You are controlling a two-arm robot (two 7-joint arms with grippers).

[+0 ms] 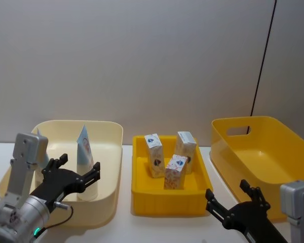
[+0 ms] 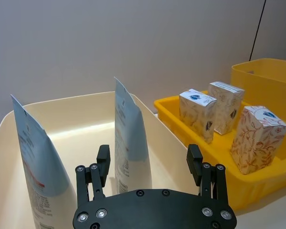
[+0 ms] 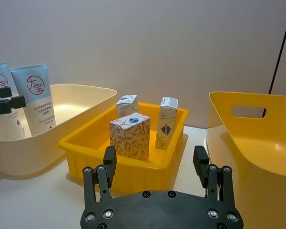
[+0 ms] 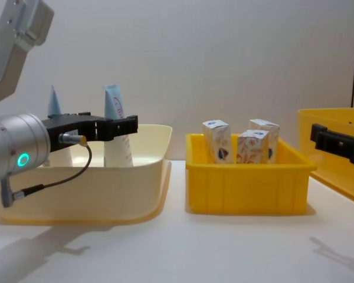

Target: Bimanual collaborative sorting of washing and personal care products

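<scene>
Two tubes (image 3: 38,98) stand upright in the cream tub (image 1: 115,169) on the robot's left, flat ends up. The left gripper (image 1: 80,163) hangs inside the tub's rim, above its floor, with its jaws spread wide. The inner tube (image 2: 129,138) stands ahead of the fingertips (image 2: 103,157), close to one and with open room toward the other. I can't tell whether it touches that near finger. The outer tube (image 2: 38,167) stands outside the fingers, toward the tub's far-side wall, and a gap separates the two tubes.

In the middle sits the small bin (image 1: 167,205), just beside the tub, with a narrow strip of table (image 1: 122,230) between their rims. Three cartons (image 1: 154,148) stand upright in it, close together. Two are toward the back wall and one is nearer the front. The bin's floor lies open along its left wall and front edge.

The big bin (image 1: 228,152) sits on the right, its near wall angled away from the small bin, so the gap between them widens toward the front. Its wide floor lies open.

The right gripper (image 1: 227,190) is well above the table at the mouth of that gap, just off the small bin's front-right corner. Its jaws are spread and it touches neither rim. There is free table on either side of it.
</scene>
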